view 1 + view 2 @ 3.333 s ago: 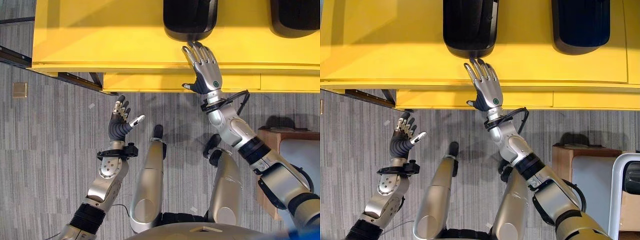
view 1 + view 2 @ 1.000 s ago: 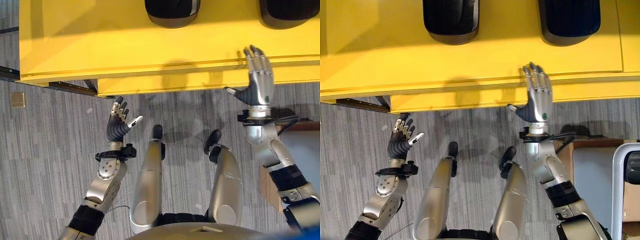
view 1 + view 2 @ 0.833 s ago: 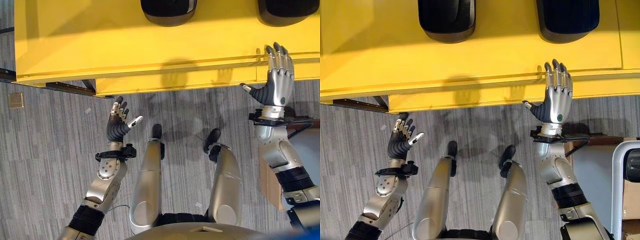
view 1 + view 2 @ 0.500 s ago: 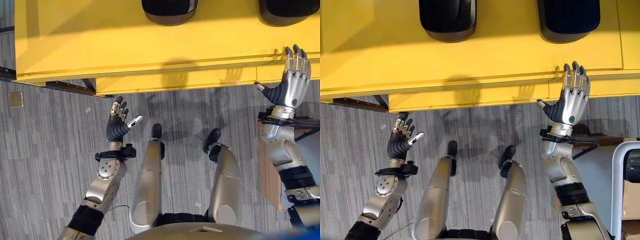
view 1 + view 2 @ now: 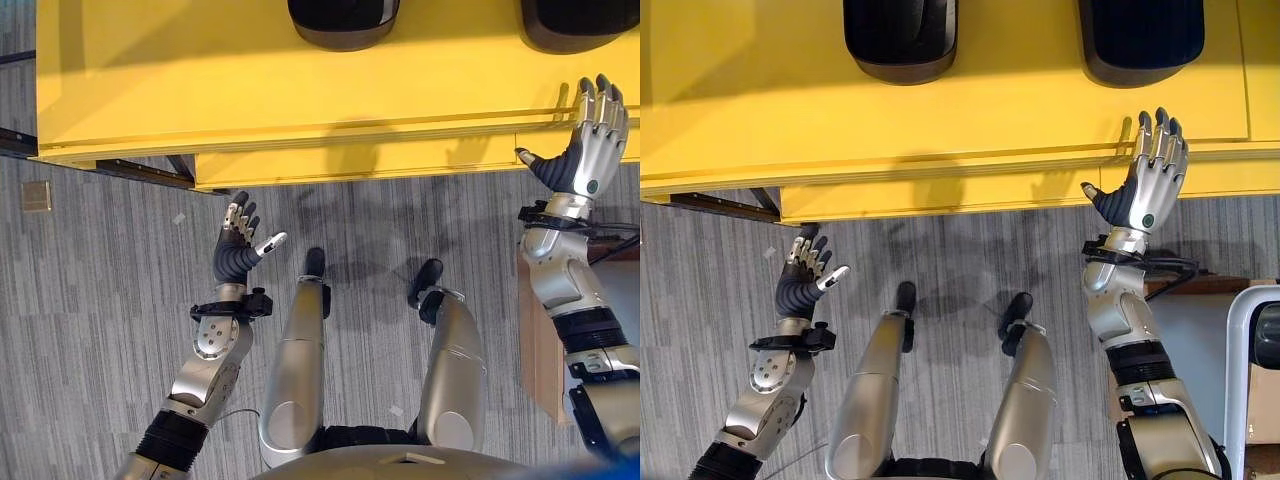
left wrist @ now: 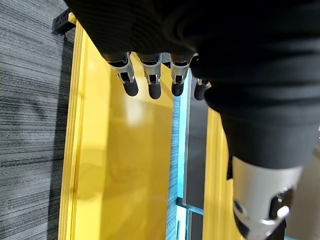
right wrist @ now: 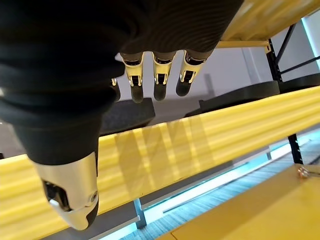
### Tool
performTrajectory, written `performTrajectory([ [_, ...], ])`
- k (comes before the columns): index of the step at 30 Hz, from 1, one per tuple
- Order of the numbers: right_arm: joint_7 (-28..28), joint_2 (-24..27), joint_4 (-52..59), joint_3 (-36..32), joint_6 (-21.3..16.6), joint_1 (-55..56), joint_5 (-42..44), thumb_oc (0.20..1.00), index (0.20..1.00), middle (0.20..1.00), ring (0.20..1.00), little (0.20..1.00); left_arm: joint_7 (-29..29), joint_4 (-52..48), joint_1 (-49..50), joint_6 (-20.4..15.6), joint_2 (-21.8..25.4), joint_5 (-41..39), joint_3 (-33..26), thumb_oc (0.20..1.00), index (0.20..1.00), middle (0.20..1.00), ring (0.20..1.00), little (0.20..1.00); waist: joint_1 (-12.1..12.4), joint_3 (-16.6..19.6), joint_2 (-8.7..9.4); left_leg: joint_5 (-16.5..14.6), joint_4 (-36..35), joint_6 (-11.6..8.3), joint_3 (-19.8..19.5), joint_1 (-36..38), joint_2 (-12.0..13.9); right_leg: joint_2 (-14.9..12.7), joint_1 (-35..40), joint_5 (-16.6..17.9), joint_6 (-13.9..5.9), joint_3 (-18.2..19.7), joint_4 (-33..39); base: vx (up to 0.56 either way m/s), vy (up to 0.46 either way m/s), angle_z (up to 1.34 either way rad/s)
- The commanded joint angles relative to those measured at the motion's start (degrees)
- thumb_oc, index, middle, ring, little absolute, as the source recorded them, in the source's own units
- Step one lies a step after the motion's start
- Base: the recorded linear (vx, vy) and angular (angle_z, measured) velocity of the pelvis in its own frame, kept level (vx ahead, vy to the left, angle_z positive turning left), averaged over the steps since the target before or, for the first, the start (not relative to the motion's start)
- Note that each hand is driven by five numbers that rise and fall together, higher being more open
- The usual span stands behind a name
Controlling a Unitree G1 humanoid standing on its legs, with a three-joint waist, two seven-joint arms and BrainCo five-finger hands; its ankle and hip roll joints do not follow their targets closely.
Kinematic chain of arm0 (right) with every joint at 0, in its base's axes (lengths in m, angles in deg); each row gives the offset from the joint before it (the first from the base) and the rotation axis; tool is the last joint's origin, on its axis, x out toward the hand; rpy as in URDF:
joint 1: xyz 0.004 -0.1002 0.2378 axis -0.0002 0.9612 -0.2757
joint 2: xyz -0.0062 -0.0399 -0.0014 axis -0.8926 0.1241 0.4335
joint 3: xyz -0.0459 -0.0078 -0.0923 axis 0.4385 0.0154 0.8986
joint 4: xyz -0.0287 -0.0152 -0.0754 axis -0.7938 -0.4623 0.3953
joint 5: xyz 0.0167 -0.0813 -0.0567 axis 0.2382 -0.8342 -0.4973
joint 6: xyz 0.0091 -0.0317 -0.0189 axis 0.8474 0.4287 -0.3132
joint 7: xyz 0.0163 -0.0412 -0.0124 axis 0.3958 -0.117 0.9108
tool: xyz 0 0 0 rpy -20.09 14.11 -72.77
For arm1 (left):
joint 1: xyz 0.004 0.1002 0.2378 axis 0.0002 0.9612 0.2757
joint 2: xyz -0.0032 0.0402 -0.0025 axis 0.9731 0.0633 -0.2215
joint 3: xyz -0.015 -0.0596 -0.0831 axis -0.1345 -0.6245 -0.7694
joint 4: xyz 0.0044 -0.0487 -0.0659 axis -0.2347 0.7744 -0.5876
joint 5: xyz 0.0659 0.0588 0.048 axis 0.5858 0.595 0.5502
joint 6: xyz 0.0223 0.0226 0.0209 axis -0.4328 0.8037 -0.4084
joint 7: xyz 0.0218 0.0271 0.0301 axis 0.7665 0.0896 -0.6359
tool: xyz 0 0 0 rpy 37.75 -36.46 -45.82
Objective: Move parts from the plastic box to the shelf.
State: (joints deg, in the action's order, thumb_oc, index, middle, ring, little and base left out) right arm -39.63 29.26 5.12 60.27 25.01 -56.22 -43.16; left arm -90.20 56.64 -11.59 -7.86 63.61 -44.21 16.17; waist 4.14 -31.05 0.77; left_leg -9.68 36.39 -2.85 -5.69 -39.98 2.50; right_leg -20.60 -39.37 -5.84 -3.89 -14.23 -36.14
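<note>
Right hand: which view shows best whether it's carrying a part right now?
The right eye view: the whole right hand shows, fingers spread and empty, at the yellow shelf's front edge. The left eye view shows it near the frame's edge. The right wrist view gives just the fingertips and thumb, nothing between them.

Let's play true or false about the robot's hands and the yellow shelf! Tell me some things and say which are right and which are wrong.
1. The right hand is open, its fingers straight, at the front edge of the yellow shelf. True.
2. The left hand is holding a black part. False: it is open, holds nothing and is raised over the grey floor.
3. Two black parts, one on the left and one on the right, lie on the shelf. True.
4. The right hand is squeezing one of the black parts. False: it touches neither; both lie further back on the shelf.
5. The shelf is blue. False: it is yellow.
</note>
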Motion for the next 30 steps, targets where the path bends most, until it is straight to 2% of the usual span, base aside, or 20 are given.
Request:
performTrajectory([
  [1, -1.8, 5.5, 0.1, -1.3, 0.0, -2.4, 0.9, 1.000, 1.000, 1.000, 1.000, 1.000, 1.0, -4.4, 2.5, -3.6, 1.4, -0.9, -1.8, 1.000, 1.000, 1.000, 1.000, 1.000, 0.3, 1.3, -0.90, 0.3, -1.5, 0.77, 1.0, -0.4, -0.1, 0.1, 7.1, -8.2, -2.62, 1.9, -6.4, 0.00, 0.000, 0.00],
  [15, 1.9, 11.5, -6.1, 3.2, -0.1, -9.9, 0.6, 1.000, 1.000, 1.000, 1.000, 1.000, 2.7, -3.9, 3.0, -3.3, 2.1, -1.7, -1.8, 1.000, 1.000, 1.000, 1.000, 1.000, 1.2, 1.3, -1.15, 0.1, -1.1, 0.81, 1.0, -0.4, -0.2, -0.1, 6.9, -8.6, -2.54, 2.0, -7.1, 0.00, 0.000, 0.00],
  [30, 3.1, 12.2, -8.7, 4.5, -0.3, -12.6, 1.9, 1.000, 1.000, 1.000, 1.000, 1.000, 3.1, -4.1, 2.8, -3.3, 2.0, -2.3, -1.9, 1.000, 1.000, 1.000, 1.000, 1.000, 1.6, 1.3, -1.29, 0.2, -1.3, 0.89, 1.0, -0.6, -0.2, -0.1, 6.4, -8.8, -2.43, 2.1, -7.4, 0.00, 0.000, 0.00],
])
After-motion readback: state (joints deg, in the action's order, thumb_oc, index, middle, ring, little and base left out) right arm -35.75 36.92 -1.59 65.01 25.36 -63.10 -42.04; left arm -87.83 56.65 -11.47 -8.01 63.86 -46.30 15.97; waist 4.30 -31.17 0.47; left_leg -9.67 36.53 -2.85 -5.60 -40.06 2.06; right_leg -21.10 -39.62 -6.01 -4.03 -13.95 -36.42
